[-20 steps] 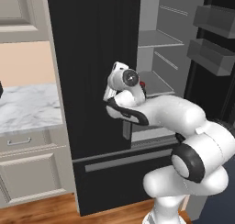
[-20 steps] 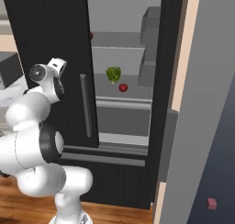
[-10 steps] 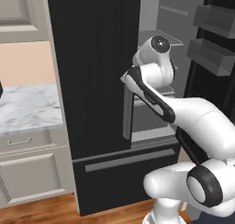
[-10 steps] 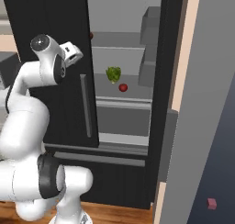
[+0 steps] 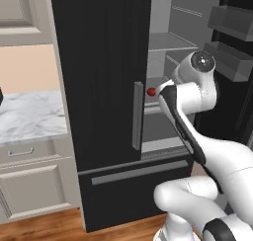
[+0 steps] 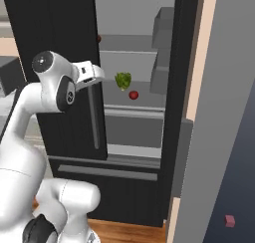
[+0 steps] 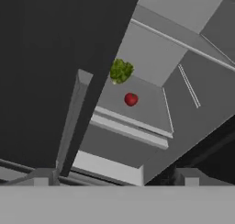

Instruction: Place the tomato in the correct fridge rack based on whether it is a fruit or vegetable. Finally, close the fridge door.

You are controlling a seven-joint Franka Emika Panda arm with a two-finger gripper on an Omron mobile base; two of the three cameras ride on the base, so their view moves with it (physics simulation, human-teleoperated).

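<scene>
Hand view: tomato (image 7: pixel 131 99) resting on the fridge rack (image 7: pixel 137 106) just beside the lettuce (image 7: pixel 120 71), empty gripper (image 7: pixel 114 179) spread wide outside; fridge door (image 6: pixel 219 137) not yet closed.

Small red tomato (image 7: pixel 131 99) rests on the grey fridge rack (image 7: pixel 149 109).

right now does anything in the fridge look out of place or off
Nothing stands out. The tomato sits on the fridge rack beside the green leafy bunch, nothing spilled; the fridge door is open.
</scene>
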